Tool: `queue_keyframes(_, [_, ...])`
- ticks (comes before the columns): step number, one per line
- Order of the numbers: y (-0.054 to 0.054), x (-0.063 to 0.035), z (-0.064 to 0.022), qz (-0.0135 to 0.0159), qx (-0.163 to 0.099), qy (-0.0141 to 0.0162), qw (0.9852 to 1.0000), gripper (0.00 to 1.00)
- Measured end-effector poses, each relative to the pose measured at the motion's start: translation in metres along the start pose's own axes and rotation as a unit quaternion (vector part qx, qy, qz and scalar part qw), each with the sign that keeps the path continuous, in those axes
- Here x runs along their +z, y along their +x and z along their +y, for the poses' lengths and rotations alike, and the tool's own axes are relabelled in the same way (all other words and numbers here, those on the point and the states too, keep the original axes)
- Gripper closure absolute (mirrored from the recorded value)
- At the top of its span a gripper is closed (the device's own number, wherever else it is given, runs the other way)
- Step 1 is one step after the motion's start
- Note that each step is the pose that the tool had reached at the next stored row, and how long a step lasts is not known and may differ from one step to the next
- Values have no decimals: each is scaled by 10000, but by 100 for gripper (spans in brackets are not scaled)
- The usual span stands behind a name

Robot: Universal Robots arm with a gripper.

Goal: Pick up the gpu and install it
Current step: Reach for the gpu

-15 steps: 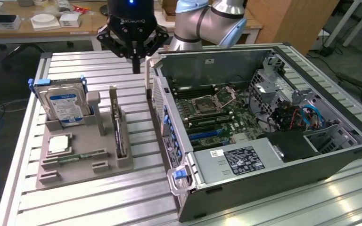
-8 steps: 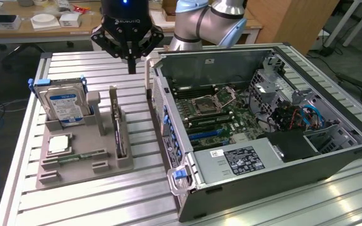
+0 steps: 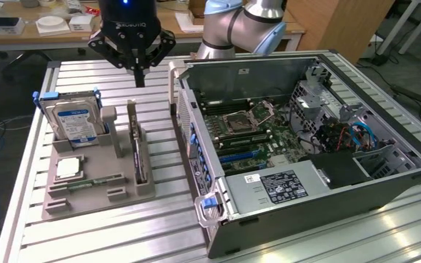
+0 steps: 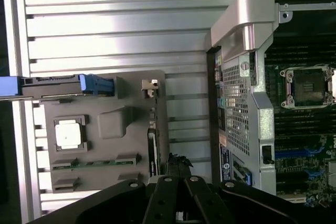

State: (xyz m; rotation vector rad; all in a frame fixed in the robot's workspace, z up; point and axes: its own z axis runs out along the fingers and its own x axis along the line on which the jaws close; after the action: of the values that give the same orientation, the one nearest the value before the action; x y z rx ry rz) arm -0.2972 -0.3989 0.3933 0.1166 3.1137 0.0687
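GPU (image 3: 138,156) stood on its long edge in a slot of the grey holder (image 3: 94,192), below the tool (image 3: 138,76) and apart from it. I saw the card almost edge-on, so I could make out little of its black face. The tool hung with its fingers pressed together, gripping nothing.

From the wrist camera the GPU (image 4: 152,150) was a thin dark strip just beside the closed tool (image 4: 177,162), whose own black body covered one end of the card and the holder's (image 4: 105,124) nearer edge.

Farther from the tool than the card, the hard drive (image 3: 75,123) stood upright in the same holder, the processor (image 3: 69,167) lay flat, and the memory stick (image 3: 94,181) stood on its long edge. On the tool's other side, the open computer case (image 3: 386,181) lay on the slatted desk (image 3: 123,241), with its motherboard (image 3: 254,137) showing. Its slots were too small for me to tell apart.
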Motion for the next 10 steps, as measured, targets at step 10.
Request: queue_keyframes(10, [124, -3, -9, 0, 0, 0, 10000, 90])
